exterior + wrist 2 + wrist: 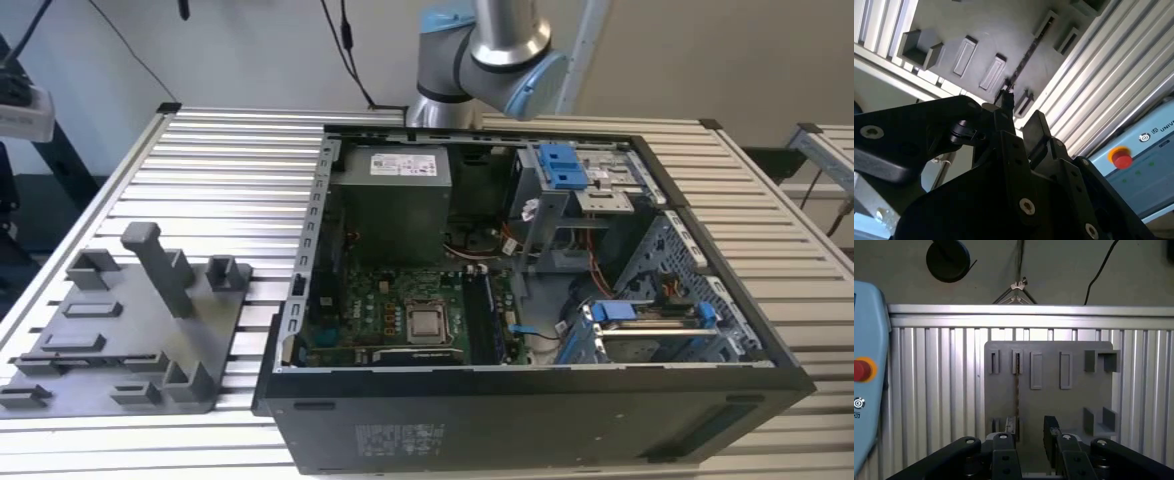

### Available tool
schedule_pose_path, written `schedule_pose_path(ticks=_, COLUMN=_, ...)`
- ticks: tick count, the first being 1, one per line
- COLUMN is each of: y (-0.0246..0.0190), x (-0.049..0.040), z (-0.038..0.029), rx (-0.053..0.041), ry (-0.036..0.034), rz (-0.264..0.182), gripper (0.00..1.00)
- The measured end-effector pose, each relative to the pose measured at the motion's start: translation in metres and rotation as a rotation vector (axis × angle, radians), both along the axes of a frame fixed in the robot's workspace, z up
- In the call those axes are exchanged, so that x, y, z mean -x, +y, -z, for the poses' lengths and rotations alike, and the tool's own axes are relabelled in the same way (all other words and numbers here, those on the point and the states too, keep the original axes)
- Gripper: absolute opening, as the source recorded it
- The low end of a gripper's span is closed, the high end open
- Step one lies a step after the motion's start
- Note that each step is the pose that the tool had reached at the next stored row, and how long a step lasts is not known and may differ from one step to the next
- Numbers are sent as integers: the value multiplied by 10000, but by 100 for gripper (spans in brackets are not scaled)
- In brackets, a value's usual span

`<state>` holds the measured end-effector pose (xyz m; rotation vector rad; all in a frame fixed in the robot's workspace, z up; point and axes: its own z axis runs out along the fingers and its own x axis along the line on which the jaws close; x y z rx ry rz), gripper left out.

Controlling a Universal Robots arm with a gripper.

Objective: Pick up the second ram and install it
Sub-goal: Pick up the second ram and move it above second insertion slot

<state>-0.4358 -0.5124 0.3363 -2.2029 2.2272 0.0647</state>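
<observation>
The second ram [1016, 390] is a thin dark stick seen edge-on, standing in a slot of the grey holder tray [1074, 405]. In the second wrist view the ram [1026, 57] runs across the tray [984, 30] toward the fingertips. My gripper [1027, 437] hangs above the tray's near edge and is open, with a clear gap between its black fingers [1004, 442]. The ram's near end lines up just inside one finger; I cannot tell whether they touch. In the second wrist view my gripper [1019, 117] has nothing clamped in it. The tray [134, 330] lies at the exterior view's left.
An open computer case [534, 410] with its motherboard [400, 320] lies on the ribbed aluminium table [227, 170], at the exterior view's right of the tray. A pendant with a red stop button [860, 369] lies beside the table. The arm's base [481, 60] rises behind the case.
</observation>
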Motion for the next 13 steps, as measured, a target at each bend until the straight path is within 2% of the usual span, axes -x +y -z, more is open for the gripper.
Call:
schedule_pose_path(ticks=7, y=13, x=0, z=54, rx=-1, ry=-2, rz=0, gripper=36)
schedule_pose_path(ticks=13, y=28, x=-1, z=162, rx=-1, ry=-8, rz=-1, gripper=36)
